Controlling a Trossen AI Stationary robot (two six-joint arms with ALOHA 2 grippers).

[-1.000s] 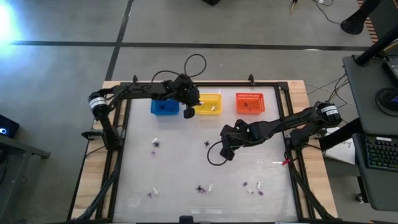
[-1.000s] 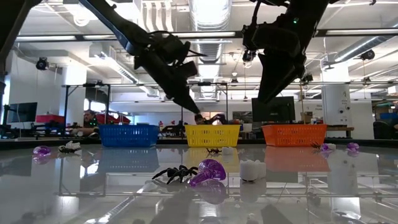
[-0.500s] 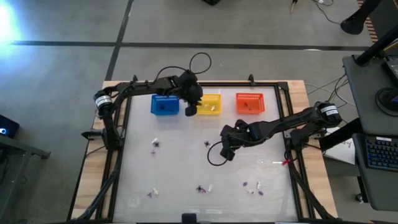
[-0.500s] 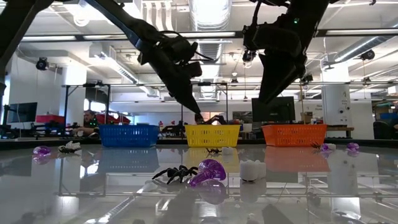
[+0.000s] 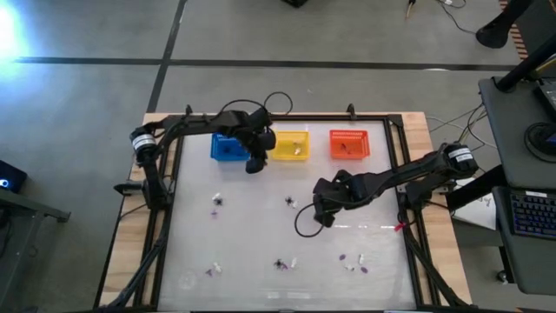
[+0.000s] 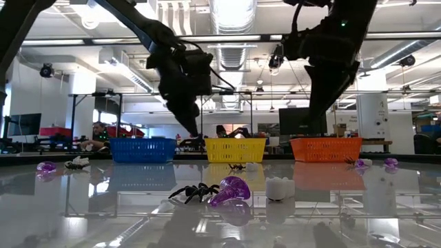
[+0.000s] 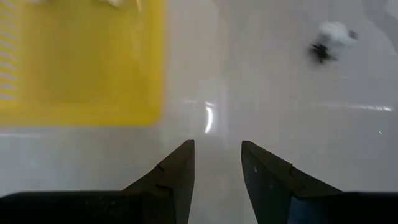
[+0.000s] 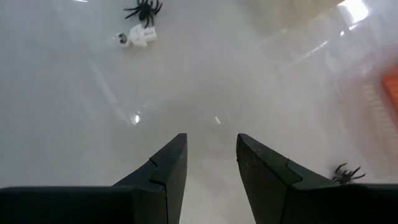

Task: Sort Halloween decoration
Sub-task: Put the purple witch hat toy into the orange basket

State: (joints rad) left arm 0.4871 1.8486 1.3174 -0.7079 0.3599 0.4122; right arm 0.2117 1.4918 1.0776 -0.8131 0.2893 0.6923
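Glossy white table (image 5: pixel 261 235) is carrying three small plastic baskets along its far edge: blue (image 5: pixel 228 149), yellow (image 5: pixel 292 145), orange (image 5: pixel 349 143). Left gripper (image 5: pixel 254 164) is hovering just in front of the gap between blue and yellow, fingers (image 7: pixel 180 168) parted, gripping nothing. Right gripper (image 5: pixel 322 214) is hanging mid-table, jaws apart, empty. Tiny Halloween trinkets are lying scattered: black spider (image 6: pixel 189 192), purple piece (image 6: pixel 231 189), whitish piece (image 6: pixel 279 187), others nearer the front edge.
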